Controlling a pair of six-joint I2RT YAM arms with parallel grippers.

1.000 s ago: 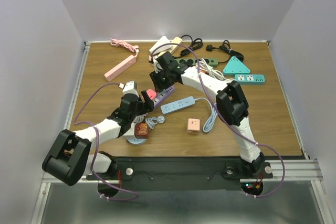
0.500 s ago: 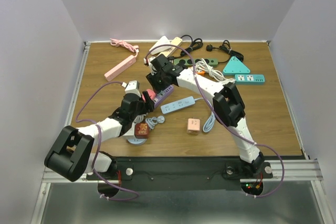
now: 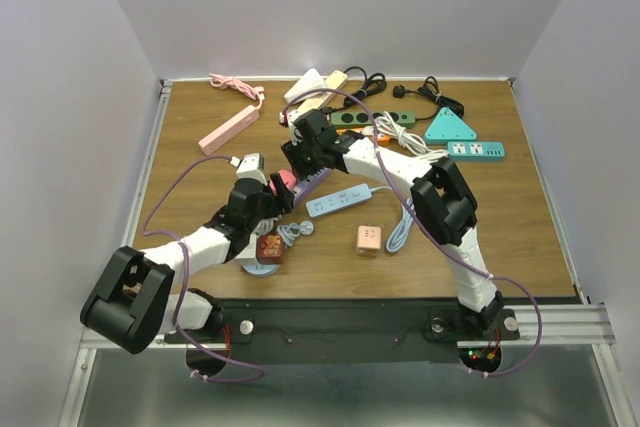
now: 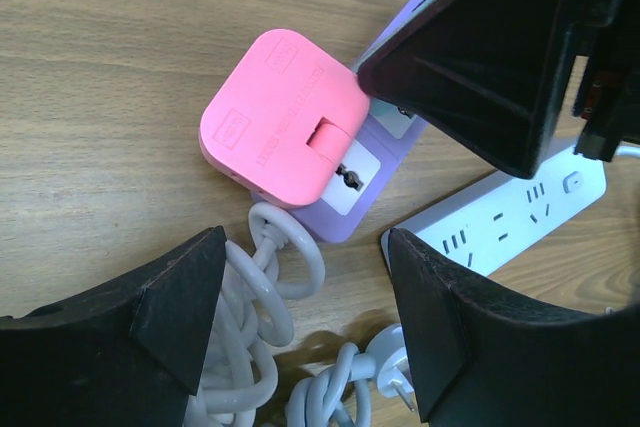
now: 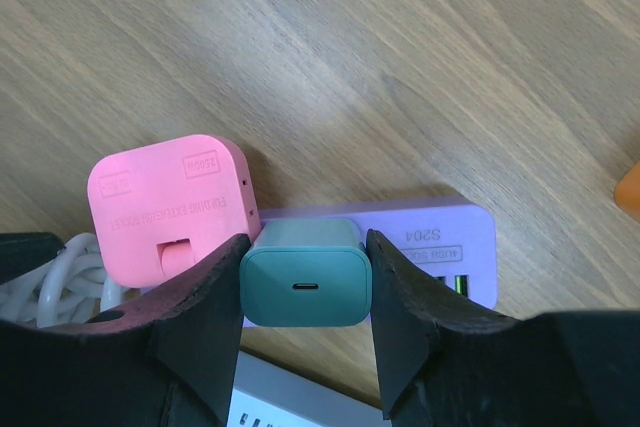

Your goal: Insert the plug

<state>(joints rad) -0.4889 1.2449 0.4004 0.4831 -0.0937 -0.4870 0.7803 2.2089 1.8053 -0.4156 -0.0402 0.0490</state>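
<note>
Clutter lies nearest the arm bases on the brown wood-grain worktop: a small red-brown box on a round grey disc, and further right a small peach cube adapter.

Just beyond the box, the left gripper hangs with its black fingers spread wide, holding nothing. A coiled white cable lies on the wood below the gap between them.

Just ahead of that gripper, a square pink plastic plug sits on the near end of a flat purple power strip. One socket of the strip shows right beside the pink body. A white power strip with a pale blue edge lies slanted just to the right of the purple one.

Over the purple strip, the right gripper pinches a small teal charger plug between its two fingers. The plug's port faces the wrist camera. It stands over the strip, right beside the pink plug. Whether its prongs are seated cannot be told.

Further back lie a long pink power strip with a pink cord, cream-coloured strips, a dark green strip, a teal triangular socket block, a teal rectangular strip and a black cable.
</note>
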